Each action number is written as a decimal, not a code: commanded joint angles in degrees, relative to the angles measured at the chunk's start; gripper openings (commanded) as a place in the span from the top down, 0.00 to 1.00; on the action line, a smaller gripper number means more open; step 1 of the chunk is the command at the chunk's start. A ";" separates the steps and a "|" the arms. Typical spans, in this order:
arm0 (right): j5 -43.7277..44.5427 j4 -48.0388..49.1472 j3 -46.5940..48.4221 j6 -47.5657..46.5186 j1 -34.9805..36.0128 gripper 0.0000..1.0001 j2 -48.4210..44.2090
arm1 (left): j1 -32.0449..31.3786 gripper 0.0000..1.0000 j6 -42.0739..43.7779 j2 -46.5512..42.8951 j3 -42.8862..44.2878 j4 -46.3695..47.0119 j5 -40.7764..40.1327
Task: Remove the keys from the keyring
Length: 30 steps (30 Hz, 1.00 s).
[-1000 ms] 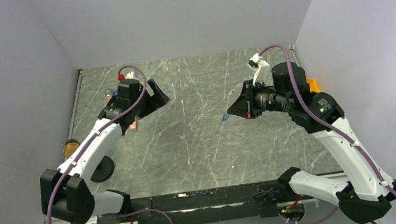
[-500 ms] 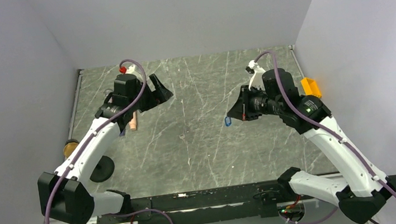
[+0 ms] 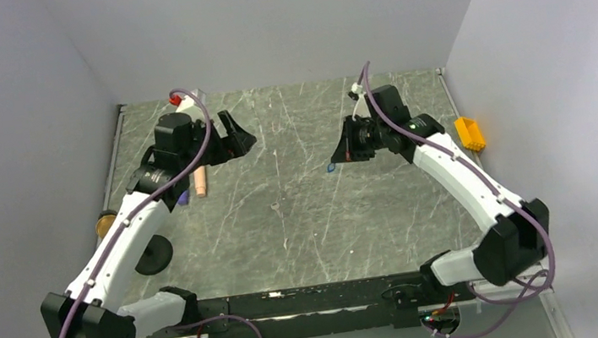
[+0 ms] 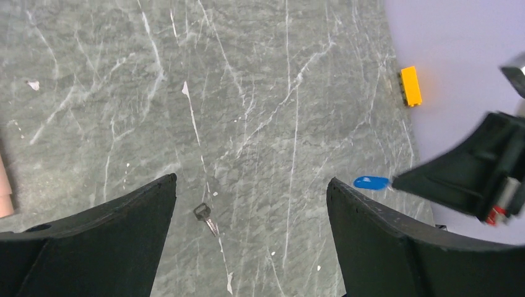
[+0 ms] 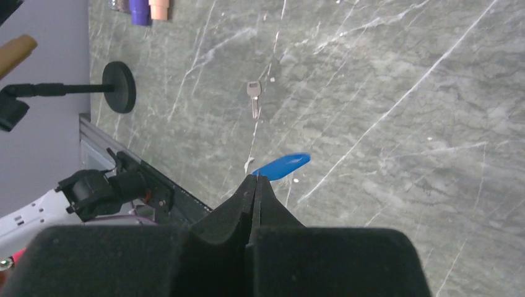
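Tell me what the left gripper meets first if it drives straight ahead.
Most likely the tabletop, near the loose silver key framed by the open left gripper. The blue piece pinched by the right gripper sits off to the side. Depth is unclear.

We look down on a grey-green marbled stone surface (image 4: 278, 74) veined with white. Our left end effector (image 4: 251, 182) gapes wide, its black fingers (image 4: 99, 247) filling the bottom corners. Between them a small silvery metal key (image 4: 205, 218) lies flat on the stone (its head looks dark). At right, the black right end effector (image 4: 405, 179) carries a small bright-blue teardrop-shaped piece (image 4: 371, 182) at its tip. A yellow rectangular block (image 4: 409, 86) sits by the pale wall (image 4: 458, 49), and a peach cylinder (image 4: 5, 185) shows at the left edge.
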 commanded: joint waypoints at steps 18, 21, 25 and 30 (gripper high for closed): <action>-12.16 16.32 13.09 6.18 -7.13 0.97 21.43 | 0.21 0.04 6.81 -5.95 3.94 -3.72 -0.40; -13.94 17.22 12.35 6.25 -7.11 0.64 21.83 | 0.14 0.04 6.73 -5.53 4.20 -3.48 -0.21; -13.99 17.07 10.63 5.88 -7.12 0.46 20.36 | 0.14 0.04 6.80 -5.52 3.91 -3.24 -0.28; -13.89 15.86 9.09 5.89 -7.20 0.40 17.33 | 0.10 0.04 6.51 -5.06 3.41 -2.42 0.22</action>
